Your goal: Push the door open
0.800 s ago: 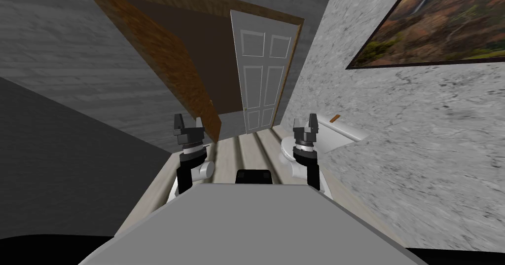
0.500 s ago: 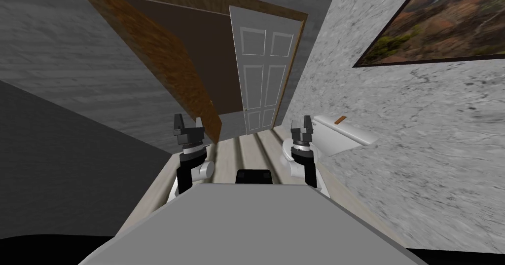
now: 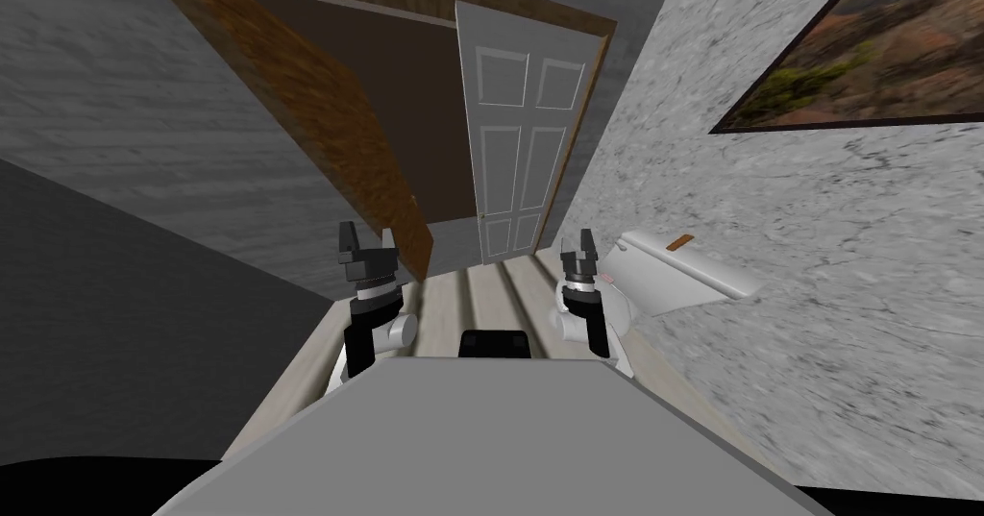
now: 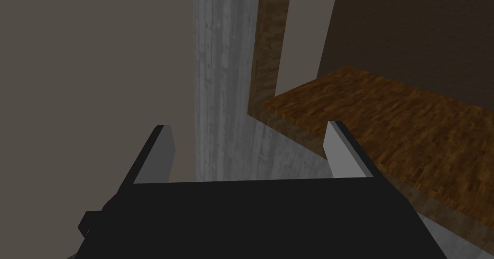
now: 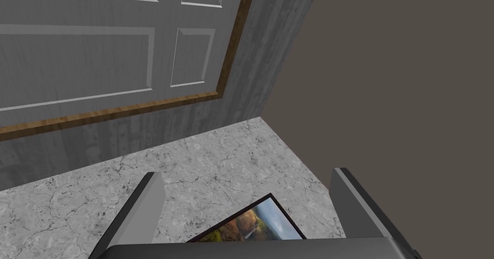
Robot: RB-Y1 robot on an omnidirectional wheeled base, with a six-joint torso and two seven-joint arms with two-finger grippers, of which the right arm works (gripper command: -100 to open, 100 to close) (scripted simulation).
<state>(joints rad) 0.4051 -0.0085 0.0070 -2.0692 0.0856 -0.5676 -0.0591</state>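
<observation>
The white six-panelled door (image 3: pixel 509 155) stands far ahead, slightly right of centre, set in a brown wooden frame (image 3: pixel 317 107) and well apart from both my hands. My left gripper (image 3: pixel 366 241) and right gripper (image 3: pixel 582 247) hover near me, fingers spread wide and empty.

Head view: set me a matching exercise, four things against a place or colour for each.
1. panelled door
2. wooden leaf
3. toilet
4. framed picture

a. brown, ahead of the left gripper
b. hung on the marbled wall
c. low, beside the right gripper
d. pale, straight ahead

Pairs: 1-d, 2-a, 3-c, 4-b.
</observation>
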